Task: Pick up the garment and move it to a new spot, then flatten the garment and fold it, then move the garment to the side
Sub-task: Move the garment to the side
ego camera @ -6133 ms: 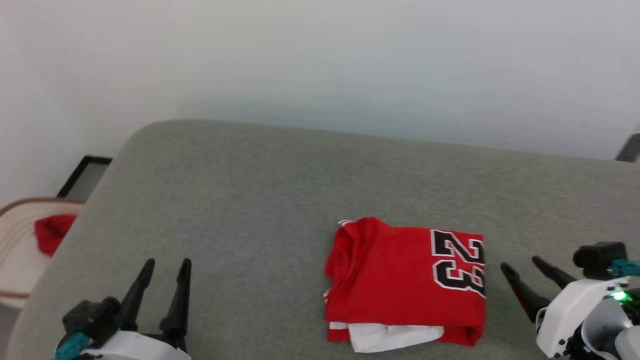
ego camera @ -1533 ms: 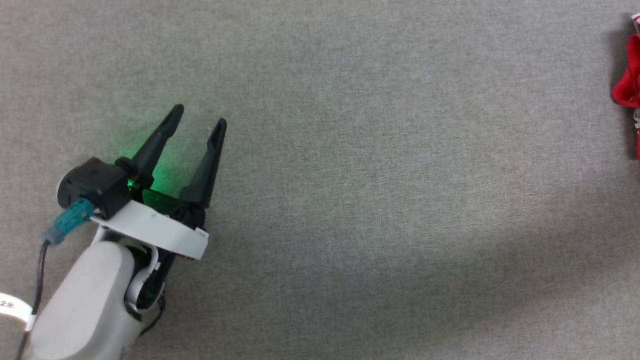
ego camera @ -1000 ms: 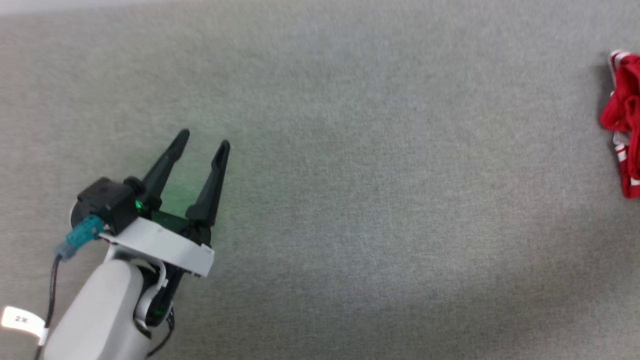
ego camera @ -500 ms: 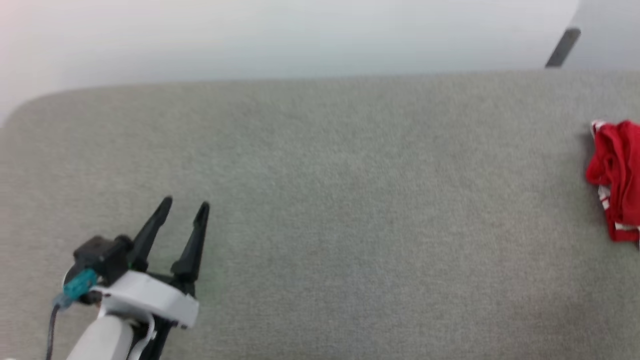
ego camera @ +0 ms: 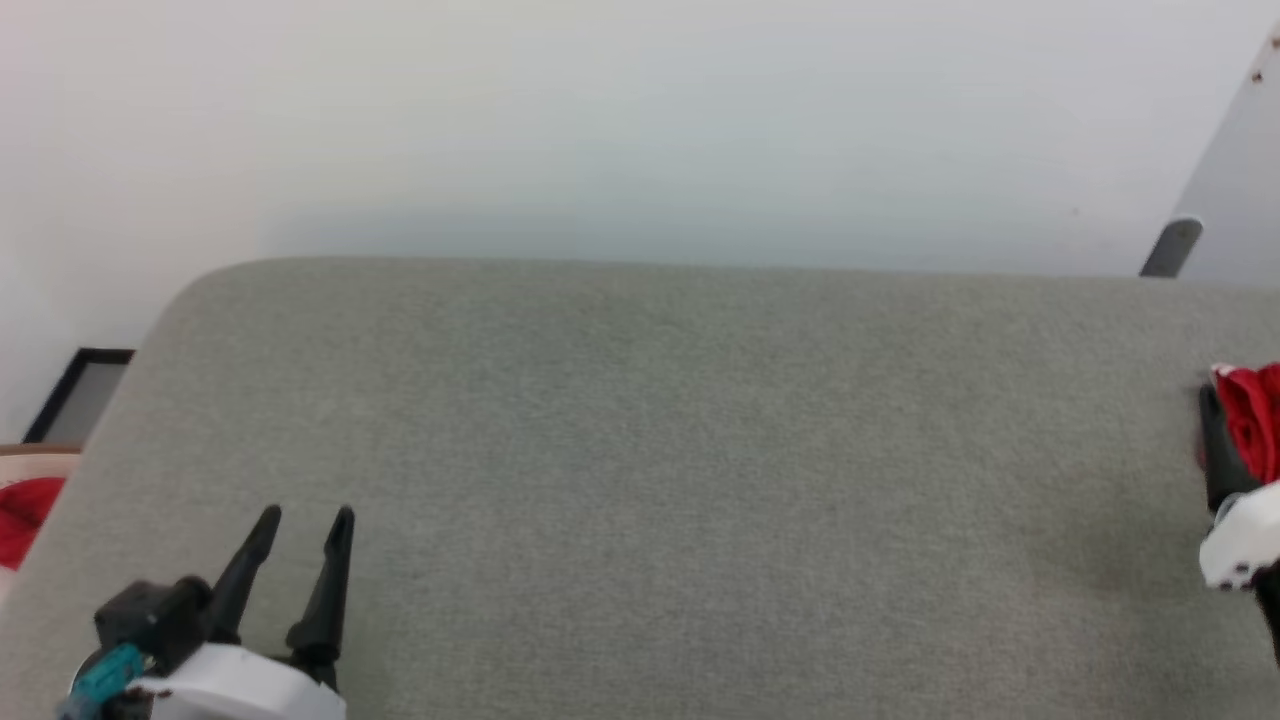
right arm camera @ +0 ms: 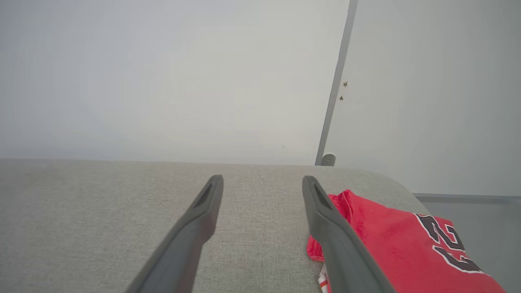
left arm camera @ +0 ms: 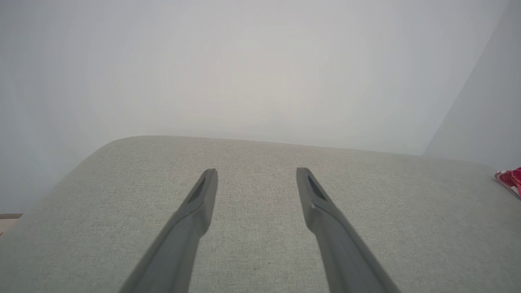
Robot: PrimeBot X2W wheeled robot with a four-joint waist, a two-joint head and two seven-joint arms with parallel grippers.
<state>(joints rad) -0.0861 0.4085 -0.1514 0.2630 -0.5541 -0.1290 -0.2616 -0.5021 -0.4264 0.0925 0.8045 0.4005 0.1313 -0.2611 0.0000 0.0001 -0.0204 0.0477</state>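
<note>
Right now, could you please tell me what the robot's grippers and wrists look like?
The left gripper has two long, black, tapering fingers on a white wrist plate, beside a black block with a teal connector. The right gripper has the same dark fingers and a white housing.

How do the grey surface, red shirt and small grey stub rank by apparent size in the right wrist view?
Largest: grey surface.
Next: red shirt, cut off by the frame.
Smallest: grey stub, though farthest away.

folded red garment (right arm camera: 390,244), lettered, on grey surface (right arm camera: 101,211)
</note>
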